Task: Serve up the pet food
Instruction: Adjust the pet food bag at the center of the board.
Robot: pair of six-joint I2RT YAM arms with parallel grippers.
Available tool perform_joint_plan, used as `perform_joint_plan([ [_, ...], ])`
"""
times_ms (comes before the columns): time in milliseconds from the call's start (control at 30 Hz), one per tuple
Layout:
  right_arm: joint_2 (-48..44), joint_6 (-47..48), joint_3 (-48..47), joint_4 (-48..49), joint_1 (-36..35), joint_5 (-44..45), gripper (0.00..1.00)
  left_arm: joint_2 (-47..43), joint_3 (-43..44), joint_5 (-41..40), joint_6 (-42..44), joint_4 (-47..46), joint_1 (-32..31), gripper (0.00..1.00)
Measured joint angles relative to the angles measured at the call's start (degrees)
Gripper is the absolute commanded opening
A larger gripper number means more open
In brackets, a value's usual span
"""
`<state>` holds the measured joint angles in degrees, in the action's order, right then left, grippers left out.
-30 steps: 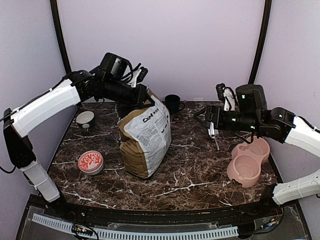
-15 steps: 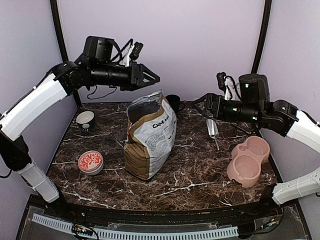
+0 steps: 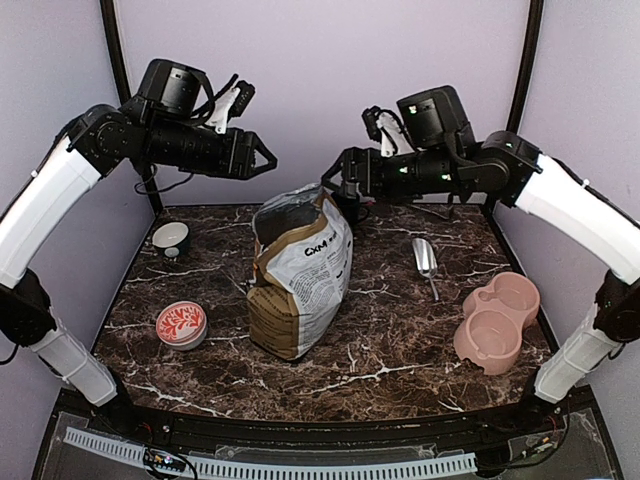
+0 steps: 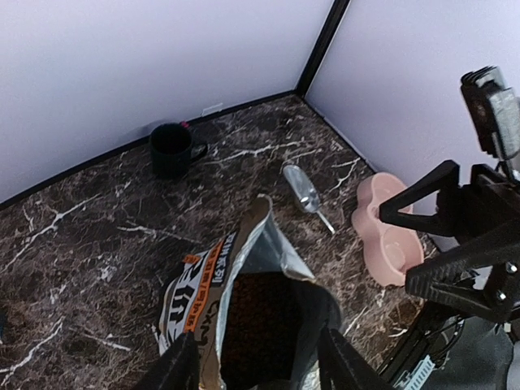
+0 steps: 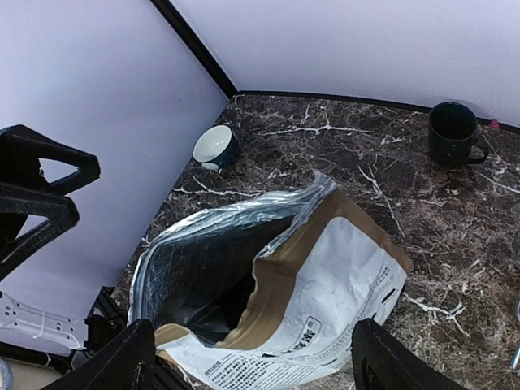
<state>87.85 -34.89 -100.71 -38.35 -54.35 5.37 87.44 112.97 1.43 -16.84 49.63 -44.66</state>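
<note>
Reddish-brown granular kibble (image 4: 258, 325) lies inside the upright crinkled foil-lined paper bag (image 3: 300, 275) on the dark marbled surface (image 3: 400, 340). Left fingers (image 4: 175, 367) and right fingers (image 5: 122, 361) are spread, empty.

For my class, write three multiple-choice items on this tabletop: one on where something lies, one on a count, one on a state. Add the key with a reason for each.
1. Where is the metal scoop?
A. inside the paper bag
B. in the pink double bowl
C. on the table, between the two

2. How many wells has the pink double bowl?
A. two
B. one
C. four

3. How does the paper bag stand?
A. flat and sealed
B. upright, top open
C. upside down

Key: 1 C, it lies flat on the marble; 2 A, two round wells show; 3 B, pet food shows through its open mouth.
</note>
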Motion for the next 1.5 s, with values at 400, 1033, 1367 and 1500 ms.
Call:
perform_joint_plan([
  [400,19.28,1.73,-19.5,-14.53,-7.54,8.81,0.8,2.36,-5.4,-0.81,4.74,1.66,-0.02,0.6],
  [1033,17.53,4.17,-14.49,-13.18,-7.58,13.2,0.8,14.36,-0.61,-4.66,12.92,4.48,-1.73,0.01],
  [1367,11.15,4.17,-7.69,-9.7,-7.58,16.87,0.8,14.12,-0.48,-6.91,10.78,5.4,-2.14,0.0],
  [1500,9.66,4.28,-7.37,-8.85,-7.58,16.79,0.8,13.66,-0.48,-7.37,8.17,5.84,-2.23,0.0],
])
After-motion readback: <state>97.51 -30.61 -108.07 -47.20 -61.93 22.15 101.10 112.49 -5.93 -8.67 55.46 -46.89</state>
